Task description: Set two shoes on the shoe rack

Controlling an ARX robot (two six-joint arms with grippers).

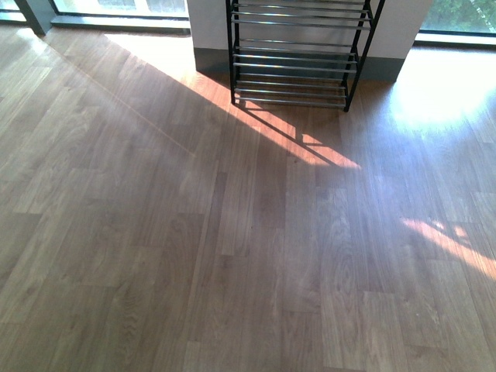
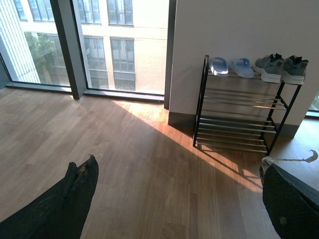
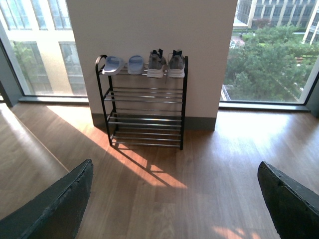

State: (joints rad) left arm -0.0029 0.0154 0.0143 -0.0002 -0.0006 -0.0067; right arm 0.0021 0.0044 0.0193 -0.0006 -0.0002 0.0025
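Note:
The black shoe rack (image 3: 144,102) stands against a white wall pillar; its lower tiers (image 1: 291,74) show in the front view. On its top tier sit two pale blue slides (image 3: 123,64) and two grey sneakers (image 3: 166,63), also visible as slides (image 2: 231,66) and sneakers (image 2: 281,68) in the left wrist view. My left gripper (image 2: 179,199) is open over bare floor, well back from the rack. My right gripper (image 3: 174,199) is open too, facing the rack from a distance. Nothing lies between either pair of fingers.
Wooden plank floor (image 1: 232,248) spreads in front of the rack, with bright sun patches (image 1: 325,151). Tall windows (image 2: 99,45) flank the pillar on both sides. The rack's lower tiers hold nothing.

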